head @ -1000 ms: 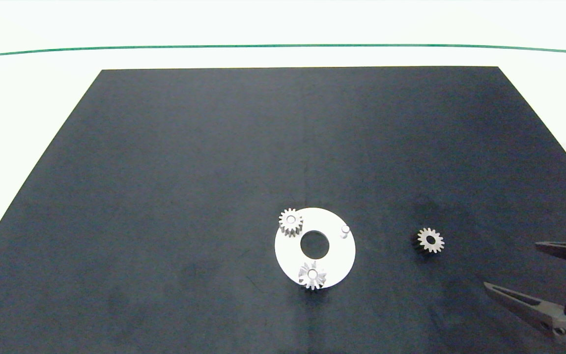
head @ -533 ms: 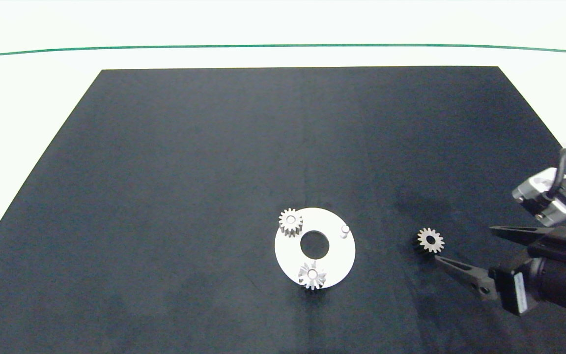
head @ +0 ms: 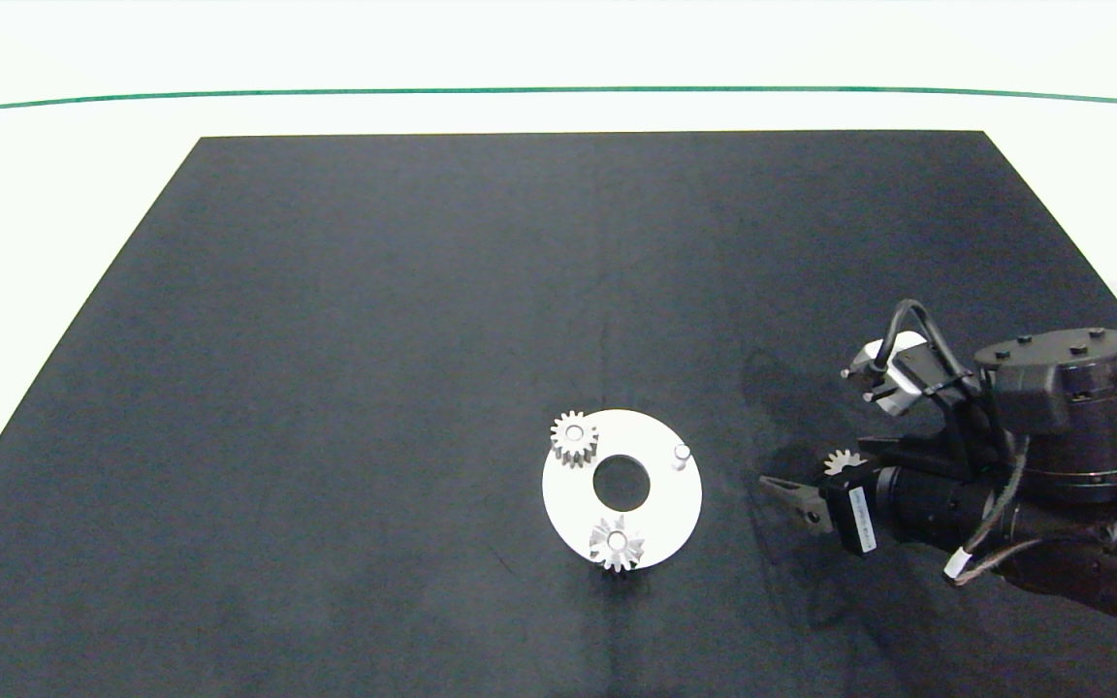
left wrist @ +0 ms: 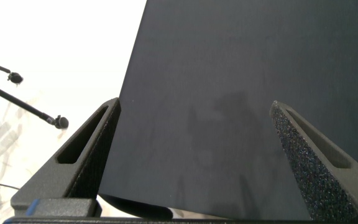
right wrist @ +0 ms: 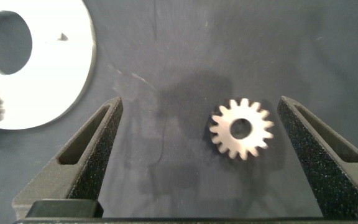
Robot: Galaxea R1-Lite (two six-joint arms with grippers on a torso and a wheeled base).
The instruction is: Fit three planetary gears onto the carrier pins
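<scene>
The right gripper (head: 815, 485) hides most of the loose gear (head: 840, 462) in the head view

Head camera looks down from above; right wrist camera, close, shares its white disc (head: 675, 504).

Bright even light, soft shadows, white table (head: 558, 48) overexposed.

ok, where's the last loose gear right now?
On the black mat right of the white disc, the loose gear lies flat between the open right gripper fingers, untouched.
</scene>
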